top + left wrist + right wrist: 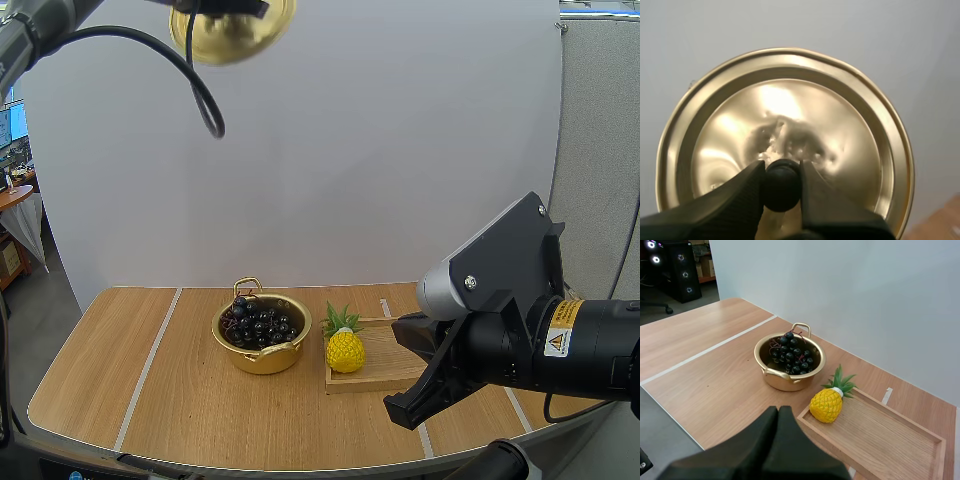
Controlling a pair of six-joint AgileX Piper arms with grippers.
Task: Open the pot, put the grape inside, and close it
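A counter (150,370) spans the lower part of the high view. Near the middle of the counter sits the pot (265,360), with the bunch of grapes (258,322) lying inside it. Just to the right of the pot, a pineapple (344,352) rests on the left end of a wooden tray (385,365). Pot and tray are close but apart. The right pincer (412,405) hangs at the lower right of the frame, in front of the tray's right part, its fingers pressed together. At the upper left of the frame, high above the pot, the lid (232,35) is in the air. The lid's knob (782,187) is pinched between the fingers of the left pincer (782,170).
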